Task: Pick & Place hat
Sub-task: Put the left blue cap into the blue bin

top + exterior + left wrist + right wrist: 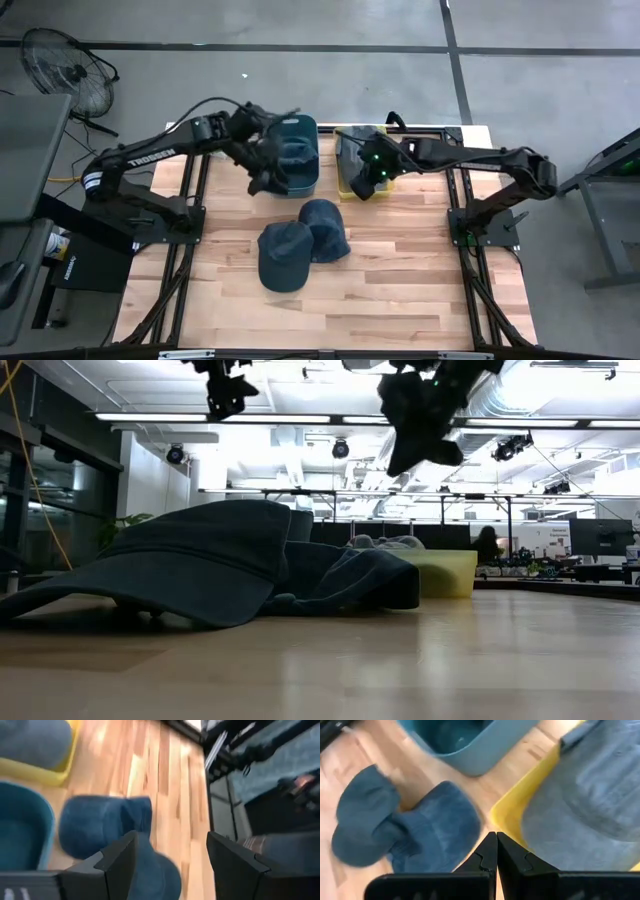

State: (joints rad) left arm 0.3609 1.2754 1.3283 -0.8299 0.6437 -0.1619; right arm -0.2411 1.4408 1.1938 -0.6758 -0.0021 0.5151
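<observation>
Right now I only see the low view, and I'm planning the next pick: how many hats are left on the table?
Observer: Two, touching: the left hat and the right hat.
Operator: Is either gripper holding anything?
Observer: No. The left gripper has open, empty jaws.
Operator: And the right?
Observer: The right gripper has shut, empty jaws, above the yellow bin.
</observation>
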